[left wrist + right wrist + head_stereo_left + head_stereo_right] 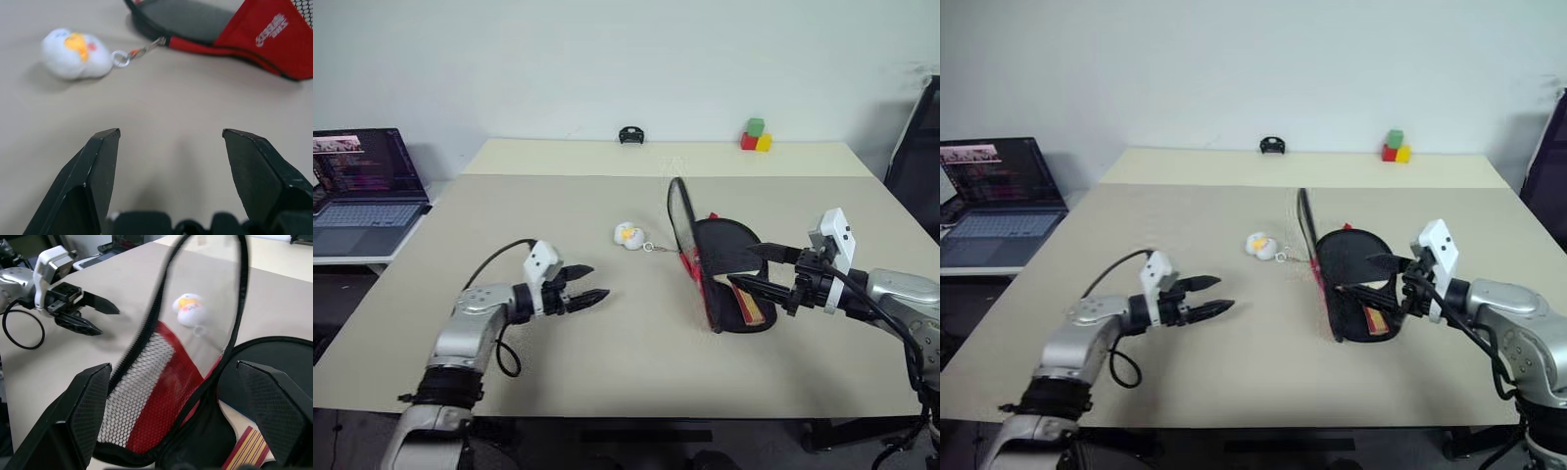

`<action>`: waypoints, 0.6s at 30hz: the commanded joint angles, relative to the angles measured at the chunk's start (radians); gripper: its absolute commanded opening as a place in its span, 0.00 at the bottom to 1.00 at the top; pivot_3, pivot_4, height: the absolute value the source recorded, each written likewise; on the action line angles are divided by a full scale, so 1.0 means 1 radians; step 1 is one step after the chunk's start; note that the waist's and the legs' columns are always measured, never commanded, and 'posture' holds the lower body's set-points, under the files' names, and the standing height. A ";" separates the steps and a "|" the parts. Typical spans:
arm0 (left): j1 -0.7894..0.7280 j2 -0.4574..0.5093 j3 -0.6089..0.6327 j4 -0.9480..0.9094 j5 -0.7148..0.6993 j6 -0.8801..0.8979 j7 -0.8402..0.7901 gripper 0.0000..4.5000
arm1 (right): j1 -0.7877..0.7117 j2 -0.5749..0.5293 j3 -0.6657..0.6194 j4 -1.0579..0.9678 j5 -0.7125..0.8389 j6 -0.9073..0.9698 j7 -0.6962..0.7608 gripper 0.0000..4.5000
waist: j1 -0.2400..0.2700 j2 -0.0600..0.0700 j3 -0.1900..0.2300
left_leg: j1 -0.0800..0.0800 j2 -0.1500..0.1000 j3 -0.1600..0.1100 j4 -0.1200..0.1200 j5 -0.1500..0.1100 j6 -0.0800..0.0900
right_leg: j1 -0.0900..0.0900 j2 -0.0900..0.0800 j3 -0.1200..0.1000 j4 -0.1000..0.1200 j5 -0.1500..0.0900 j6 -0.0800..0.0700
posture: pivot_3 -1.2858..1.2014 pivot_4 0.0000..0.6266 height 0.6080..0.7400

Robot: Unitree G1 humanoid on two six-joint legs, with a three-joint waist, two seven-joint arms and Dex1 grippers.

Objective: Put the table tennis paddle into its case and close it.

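The case (pixel 700 284) lies open right of the table's middle, its red mesh lid (pixel 146 396) standing nearly upright on its edge. Inside the lower half rests the table tennis paddle (pixel 724 250), black face up, its striped wooden handle (pixel 752 309) pointing toward me. My right gripper (pixel 741 264) hovers open over the paddle from the right, facing the raised lid, and its fingers touch nothing. A white ball charm (pixel 628 235) on a short chain lies left of the case. My left gripper (pixel 599 280) stands open above bare table, left of the case and nearer me than the charm.
A laptop (pixel 362 191) sits on a side desk at the far left. Coloured blocks (pixel 756 135) and a small black object (pixel 629 134) stand at the table's back edge. A dark chair (pixel 915 157) is at the right.
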 commanded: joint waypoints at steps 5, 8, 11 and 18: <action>-0.231 -0.149 -0.091 0.189 0.070 -0.132 -0.012 0.81 | 0.004 -0.009 0.034 0.002 -0.006 -0.043 0.001 1.00 | 0.014 -0.001 0.000 | -0.001 -0.001 0.000 0.001 0.000 0.000 | 0.000 0.000 0.000 0.000 0.000 0.000 | 0.52 0.24 1.00; -0.288 -0.189 -0.101 0.258 0.075 -0.174 -0.028 0.81 | 0.006 -0.007 0.040 0.005 -0.014 -0.051 -0.010 1.00 | 0.011 -0.001 0.000 | -0.002 0.000 0.001 0.001 0.000 0.000 | -0.001 0.000 0.001 0.000 0.000 0.000 | 0.52 0.24 1.00; -0.316 -0.218 -0.106 0.305 0.084 -0.207 -0.037 0.81 | 0.012 -0.006 0.038 0.003 -0.014 -0.053 -0.021 1.00 | 0.010 -0.001 0.000 | -0.002 0.000 0.001 0.000 0.000 0.000 | -0.002 0.000 0.000 0.000 0.000 0.000 | 0.52 0.24 1.00; -0.343 -0.258 -0.115 0.358 0.105 -0.252 -0.052 0.81 | 0.028 -0.007 0.044 -0.002 -0.014 -0.063 -0.033 1.00 | 0.014 -0.001 0.000 | -0.002 0.000 0.000 0.001 0.000 0.000 | -0.001 0.000 0.000 0.000 0.000 0.000 | 0.52 0.24 1.00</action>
